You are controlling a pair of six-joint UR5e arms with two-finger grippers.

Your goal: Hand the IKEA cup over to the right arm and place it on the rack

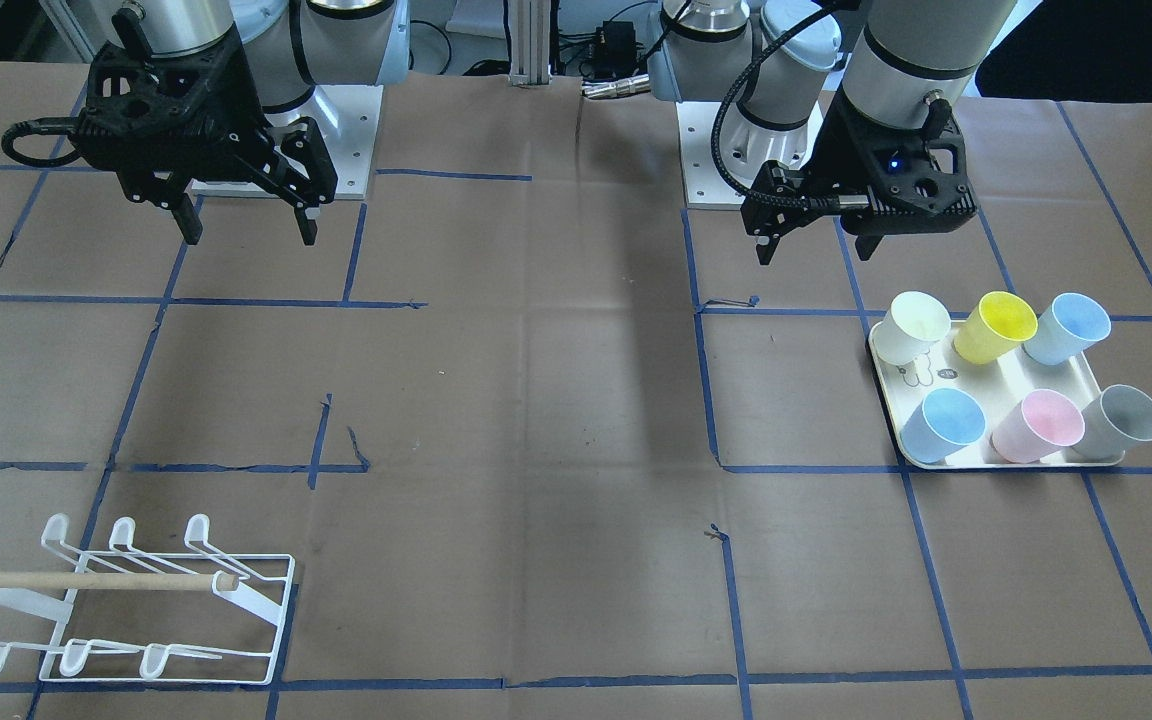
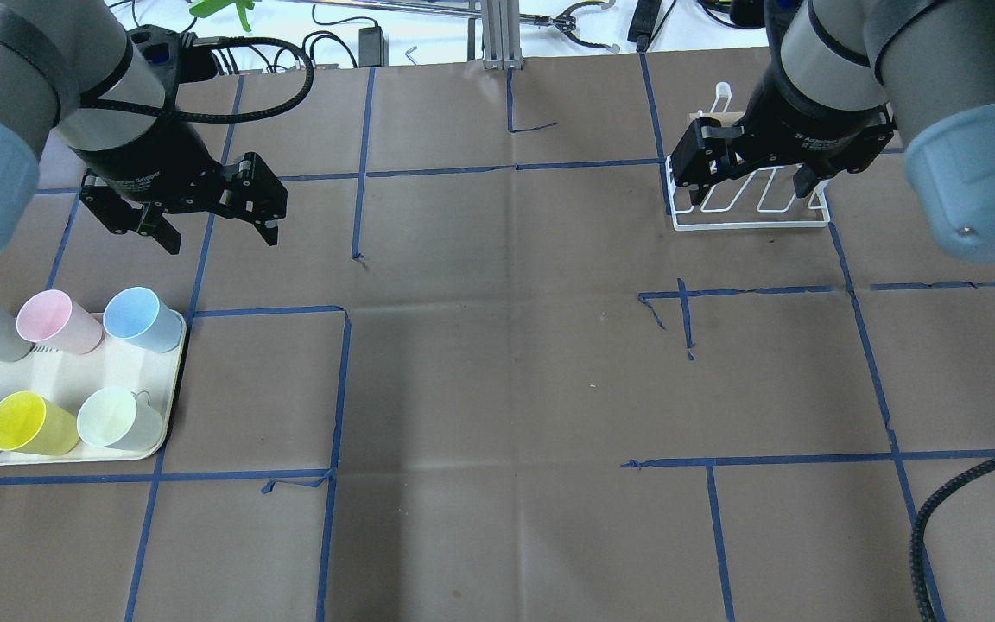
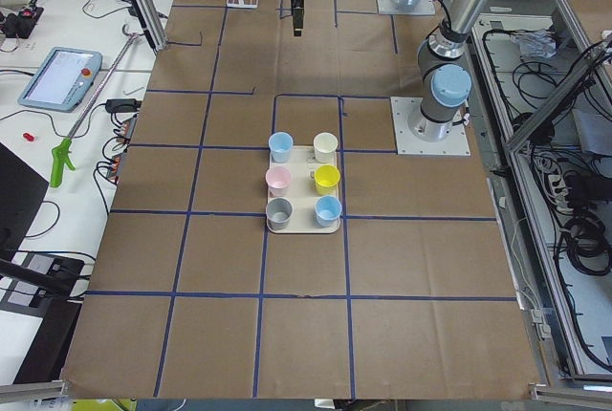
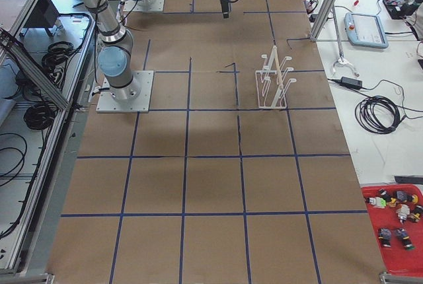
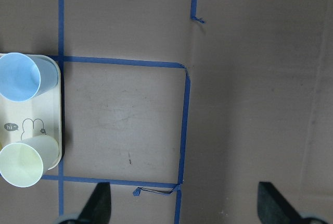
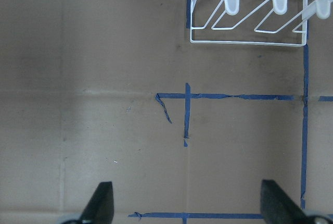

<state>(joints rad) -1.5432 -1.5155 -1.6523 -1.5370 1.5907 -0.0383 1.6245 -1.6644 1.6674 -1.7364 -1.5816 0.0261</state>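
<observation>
Brown paper taped into blue squares covers the worktop (image 2: 497, 389). Over one half the left gripper (image 2: 221, 235) hangs raised, fingers spread and nothing between them. Over the other half the right gripper (image 1: 249, 235) hangs likewise, wide apart and empty.

Off the left gripper's outer side, beyond both its fingers, lies the cream tray (image 2: 57, 376). Well apart from that, out ahead of the right gripper and away from the robot's base, stands the white wire rack (image 1: 151, 581), with no cup on its prongs.

Six cups (image 2: 47, 318) stand upright on the tray in two rows of three, mouths up and long axes vertical. The left gripper is by far the nearer to them, so I judge the pick falls to it: sideways toward the tray, then down.

Closest to that gripper are the blue cup (image 5: 20, 76) and the pale cup (image 5: 22, 166) at the tray's inner end. Which cup is meant I cannot tell.
</observation>
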